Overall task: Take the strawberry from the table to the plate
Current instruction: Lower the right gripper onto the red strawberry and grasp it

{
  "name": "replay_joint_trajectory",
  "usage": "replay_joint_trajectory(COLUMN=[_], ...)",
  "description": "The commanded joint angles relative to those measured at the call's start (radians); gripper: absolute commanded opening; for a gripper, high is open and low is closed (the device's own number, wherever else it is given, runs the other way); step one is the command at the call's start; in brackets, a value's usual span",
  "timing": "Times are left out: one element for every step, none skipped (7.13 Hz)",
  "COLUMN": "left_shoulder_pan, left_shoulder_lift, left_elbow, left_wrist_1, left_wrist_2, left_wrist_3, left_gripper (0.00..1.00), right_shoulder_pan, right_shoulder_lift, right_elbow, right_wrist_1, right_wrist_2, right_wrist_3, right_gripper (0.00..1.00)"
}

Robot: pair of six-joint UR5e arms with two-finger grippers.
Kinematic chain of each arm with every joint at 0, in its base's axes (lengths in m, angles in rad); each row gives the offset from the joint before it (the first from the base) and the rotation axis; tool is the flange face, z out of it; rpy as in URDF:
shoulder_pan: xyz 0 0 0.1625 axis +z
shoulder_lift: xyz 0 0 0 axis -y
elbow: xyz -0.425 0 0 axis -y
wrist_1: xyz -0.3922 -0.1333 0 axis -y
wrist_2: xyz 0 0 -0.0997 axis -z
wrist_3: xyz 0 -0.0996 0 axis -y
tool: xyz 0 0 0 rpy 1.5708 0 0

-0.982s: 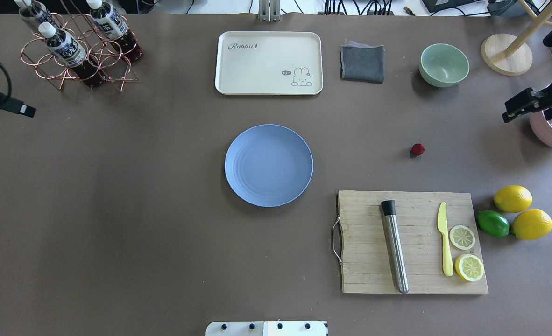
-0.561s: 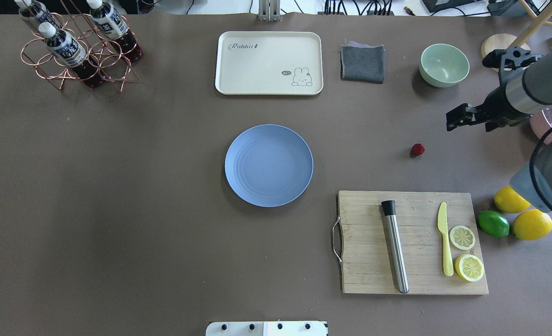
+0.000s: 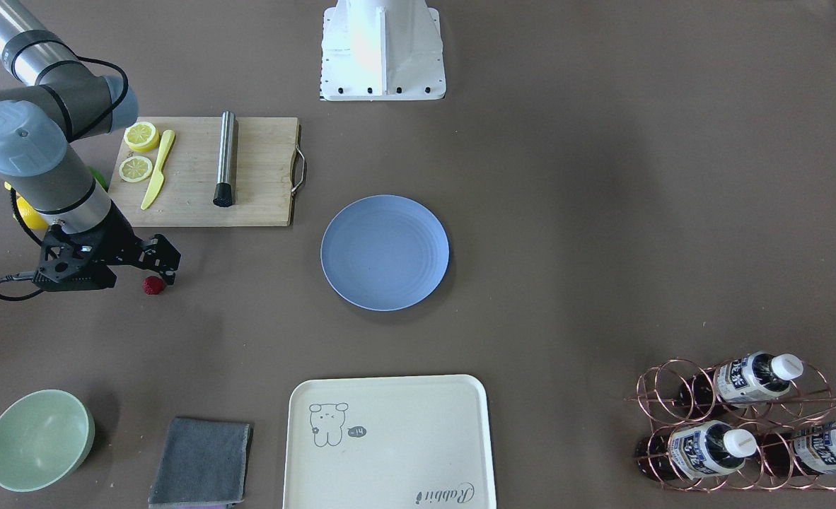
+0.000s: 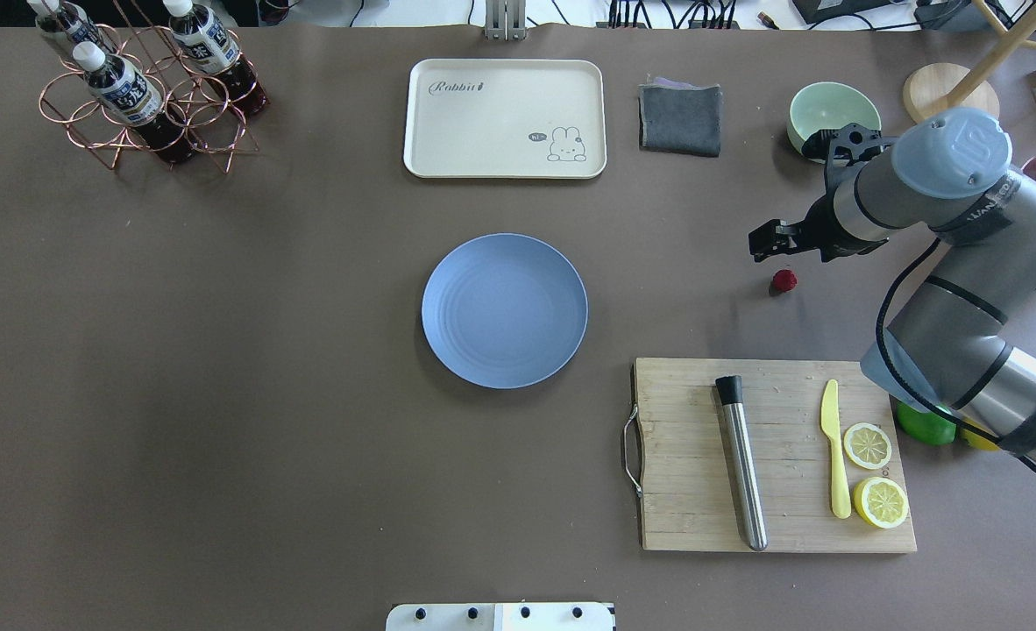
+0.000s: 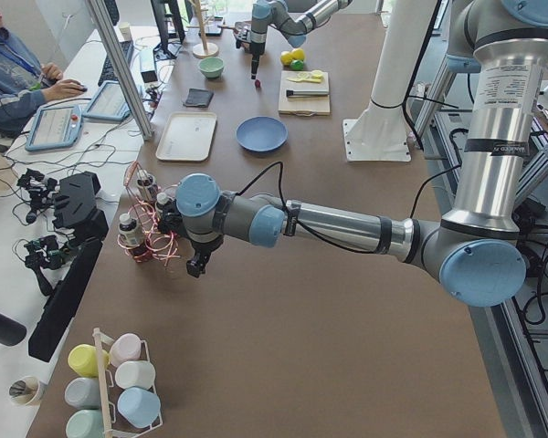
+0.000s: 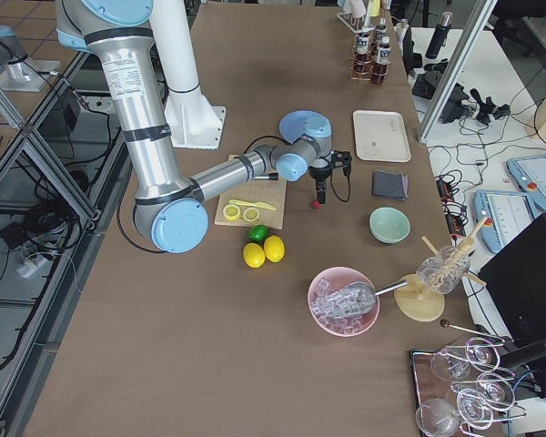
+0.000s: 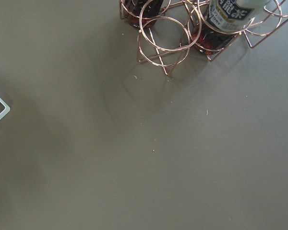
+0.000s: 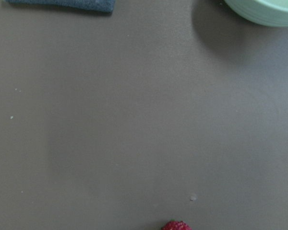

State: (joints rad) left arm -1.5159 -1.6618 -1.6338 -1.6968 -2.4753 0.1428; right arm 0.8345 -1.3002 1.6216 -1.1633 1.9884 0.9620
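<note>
The strawberry (image 4: 784, 280), small and dark red, lies on the brown table (image 4: 220, 394) to the right of the light-blue plate (image 4: 505, 311), which holds nothing. My right gripper (image 4: 765, 243) hovers just beyond the berry on its far side, open and holding nothing. From the front, this gripper (image 3: 164, 266) stands right beside the strawberry (image 3: 153, 285). The right wrist view catches only the strawberry's top (image 8: 176, 225) at its bottom edge. My left gripper (image 5: 196, 265) shows only in the left side view, near the bottle rack; I cannot tell whether it is open or shut.
A wooden cutting board (image 4: 684, 491) with a steel muddler (image 4: 741, 464), a yellow knife and lemon slices lies near the berry. A green bowl (image 4: 833, 118), grey cloth (image 4: 680, 118), cream tray (image 4: 505, 118) and copper bottle rack (image 4: 150, 88) line the far side.
The right arm has swung in from the right edge, bringing its gripper leftwards to just beside the strawberry. The left arm's tip at the left edge has left the overhead view.
</note>
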Motion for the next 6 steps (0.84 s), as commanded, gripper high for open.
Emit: replay_joint_trajectory(left_shoulder_pan=[-0.001, -0.001, -0.001, -0.001, -0.001, -0.001], left_shoulder_lift=[0.005, 0.014, 0.016, 0.016, 0.014, 0.014], left_elbow=[-0.001, -0.006, -0.006, -0.005, -0.005, -0.005], left_wrist_1=[-0.006, -0.006, -0.006, -0.006, -0.006, -0.006], left_wrist_2=[-0.002, -0.002, -0.002, -0.002, -0.002, -0.002], left_wrist_3=[0.001, 0.001, 0.001, 0.001, 0.001, 0.001], left_gripper=[0.98, 0.98, 0.98, 0.98, 0.98, 0.98], right_shoulder_pan=[-0.017, -0.026, -0.037, -0.049, -0.051, -0.055], right_shoulder_lift=[-0.004, -0.007, -0.007, -0.008, -0.01, -0.01], right_elbow=[-0.054, -0.055, -0.065, -0.069, -0.066, -0.066], right_wrist_1=[0.068, 0.068, 0.068, 0.067, 0.068, 0.07], right_wrist_2=[-0.026, -0.049, -0.074, -0.097, -0.097, -0.097], right_wrist_3=[0.004, 0.004, 0.004, 0.007, 0.035, 0.043], right_gripper=[0.99, 0.98, 0.92, 0.84, 0.79, 0.76])
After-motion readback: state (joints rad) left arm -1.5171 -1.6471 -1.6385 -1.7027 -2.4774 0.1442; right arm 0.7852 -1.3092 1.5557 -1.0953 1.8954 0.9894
